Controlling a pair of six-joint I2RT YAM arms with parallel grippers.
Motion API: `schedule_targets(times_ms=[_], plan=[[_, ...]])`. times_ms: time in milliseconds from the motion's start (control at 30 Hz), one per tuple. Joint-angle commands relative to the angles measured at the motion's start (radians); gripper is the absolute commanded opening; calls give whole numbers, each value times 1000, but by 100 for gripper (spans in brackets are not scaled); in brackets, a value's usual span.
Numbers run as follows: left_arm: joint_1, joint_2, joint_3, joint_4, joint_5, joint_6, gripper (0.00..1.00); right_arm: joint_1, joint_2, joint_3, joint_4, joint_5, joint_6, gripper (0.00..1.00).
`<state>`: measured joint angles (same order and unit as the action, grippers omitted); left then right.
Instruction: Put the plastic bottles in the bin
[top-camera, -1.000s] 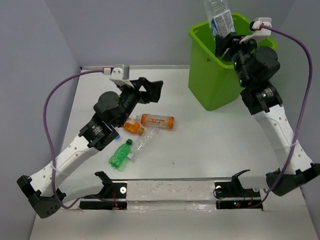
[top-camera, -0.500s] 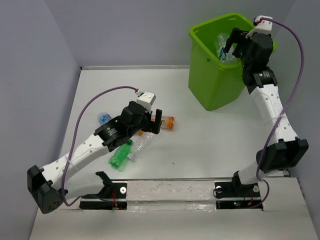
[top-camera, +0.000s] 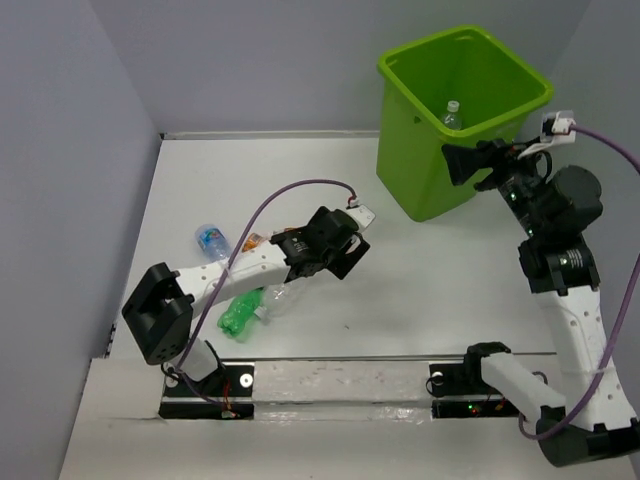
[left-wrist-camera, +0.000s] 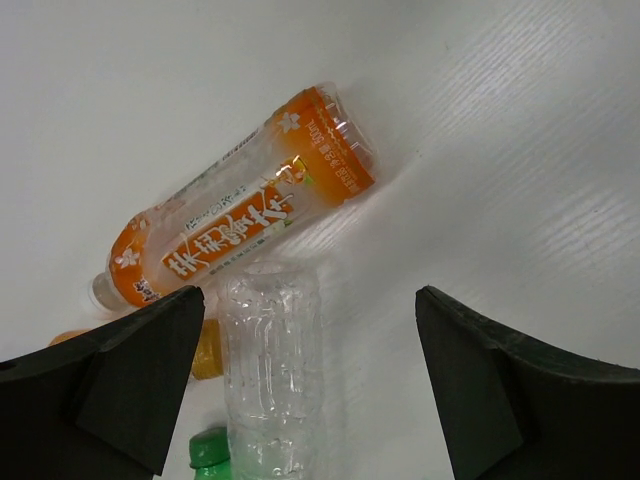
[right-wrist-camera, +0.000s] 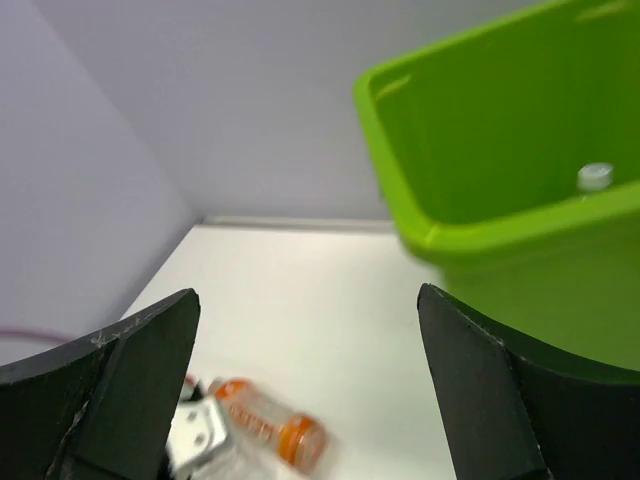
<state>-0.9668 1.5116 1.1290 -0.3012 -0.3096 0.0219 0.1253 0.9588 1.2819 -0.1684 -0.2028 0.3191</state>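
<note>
bin (right-wrist-camera: 500, 232) rim near spread right gripper (right-wrist-camera: 310, 300); left gripper (left-wrist-camera: 310, 335) spread over orange bottle (left-wrist-camera: 240, 215).

Overhead, two close wrists; shared bin (top-camera: 418, 165)

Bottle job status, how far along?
Done: one clear plastic bottle in the lime-green plastic bin. In hand: nothing; right gripper open, empty; left gripper open over the orange-labelled bottle and clear ribbed bottle. Left: those, plus green bottle, small orange bottle, blue-labelled bottle.
</note>
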Motion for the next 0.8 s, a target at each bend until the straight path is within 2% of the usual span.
schedule_targets(times_ms=[0,167,300,433,767], plan=[[0,25,22,56,-7,162,99,0,-118,-222,47,-168,127,95],[10,79,31,103,-9,280,99,0,-299,-400,17,-239,166,95],[57,140,60,125,30,315,99,0,-388,-463,-16,-285,189,94],[111,242,101,126,109,337,99,0,-456,-474,-112,-277,155,94],[149,412,242,158,50,400,99,0,-581,-556,-171,-425,172,94]])
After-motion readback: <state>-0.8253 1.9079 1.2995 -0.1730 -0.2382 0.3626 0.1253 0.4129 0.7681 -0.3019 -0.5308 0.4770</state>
